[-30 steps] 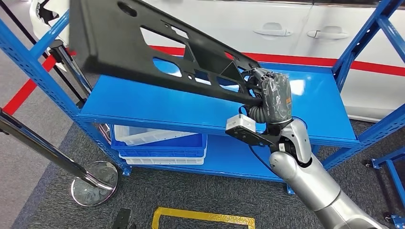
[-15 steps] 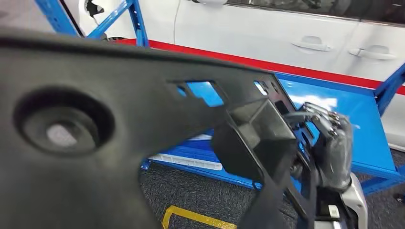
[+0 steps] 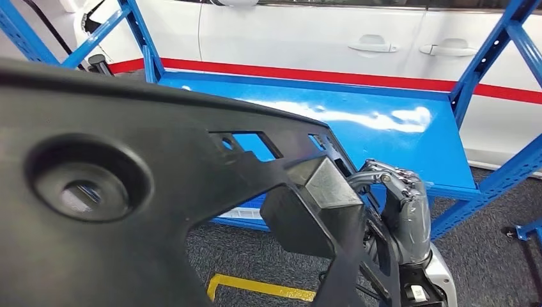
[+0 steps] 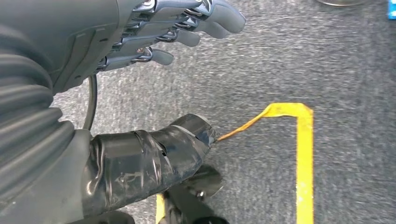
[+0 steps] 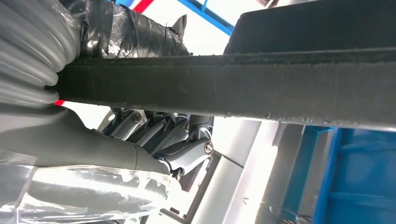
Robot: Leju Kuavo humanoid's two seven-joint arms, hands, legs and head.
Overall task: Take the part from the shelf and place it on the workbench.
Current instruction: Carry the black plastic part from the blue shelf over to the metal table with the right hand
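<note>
Gripping the black panel (image 3: 147,192) at one end, the right hand (image 3: 399,214) holds it off the blue shelf (image 3: 358,121), its length stretching leftward. Left hand (image 4: 154,28) hangs empty, fingers apart.

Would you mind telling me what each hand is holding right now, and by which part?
The right hand grips the large black plastic panel by its edge at one end. The left hand holds nothing, its fingers apart above the carpet.

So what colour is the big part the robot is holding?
Black. The part in the right robot hand shows best in the head view.
</note>
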